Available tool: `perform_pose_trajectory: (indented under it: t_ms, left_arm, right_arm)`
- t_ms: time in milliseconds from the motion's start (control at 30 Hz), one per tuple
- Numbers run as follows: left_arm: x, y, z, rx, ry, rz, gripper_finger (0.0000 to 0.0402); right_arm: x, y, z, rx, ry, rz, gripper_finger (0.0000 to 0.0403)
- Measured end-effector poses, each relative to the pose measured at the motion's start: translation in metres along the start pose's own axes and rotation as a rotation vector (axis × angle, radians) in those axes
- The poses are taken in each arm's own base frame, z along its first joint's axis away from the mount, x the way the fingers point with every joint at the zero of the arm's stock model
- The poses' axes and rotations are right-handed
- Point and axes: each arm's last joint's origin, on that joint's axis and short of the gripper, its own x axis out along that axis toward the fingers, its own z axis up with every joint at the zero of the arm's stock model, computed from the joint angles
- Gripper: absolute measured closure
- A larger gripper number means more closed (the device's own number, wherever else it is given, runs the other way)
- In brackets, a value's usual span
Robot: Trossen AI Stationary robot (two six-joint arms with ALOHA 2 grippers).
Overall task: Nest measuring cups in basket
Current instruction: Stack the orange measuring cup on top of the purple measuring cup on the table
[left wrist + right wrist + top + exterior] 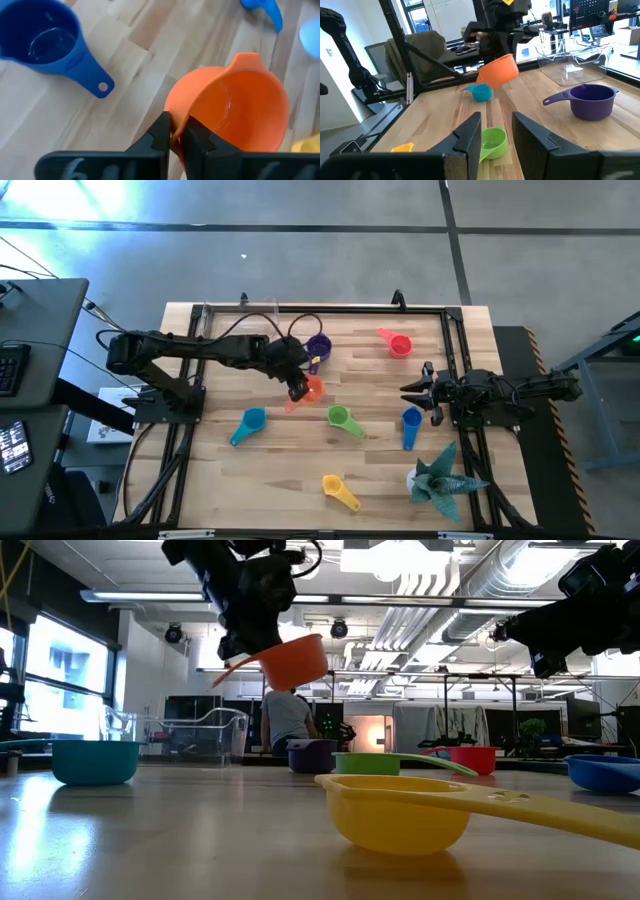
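My left gripper (298, 392) held the orange cup (312, 388) clear of the tabletop (290, 470), jaws pinched tight on its rim (the bowl hung tilted, mouth partly sideways). The purple cup (318, 346) sat just beyond it, beside the clear basket (240, 320) at the far left corner; whether they touched I could not tell. The light blue cup (250, 423) lay nearer the front left, the green cup (341, 418) just right of the held cup, the yellow cup (338, 489) at the front edge. The red cup (397, 343) rested far right, and the dark blue cup (411, 423) lay near my right gripper (424, 392). That gripper hovered at the right side, jaws apart and holding nothing. The teal plant figure (440, 475) stood at the front right corner.
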Motion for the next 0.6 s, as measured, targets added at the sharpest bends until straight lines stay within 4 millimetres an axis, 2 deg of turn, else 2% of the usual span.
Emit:
perform_pose_trajectory:
  t_ms: [200, 467, 600]
  left_arm:
    - [0.000, 0.010, 0.006, -0.149, -0.025, 0.013, 0.0373]
    - [-0.002, 0.023, 0.011, -0.292, -0.040, 0.035, 0.0386]
    - [-0.004, 0.029, 0.013, -0.336, -0.048, 0.045, 0.0376]
  right_arm:
    - [0.000, 0.000, 0.000, 0.016, -0.002, -0.006, 0.0302]
    - [0.000, -0.001, 0.001, 0.320, -0.018, -0.031, 0.0302]
    - [0.000, -0.002, 0.002, 0.382, -0.056, -0.083, 0.0302]
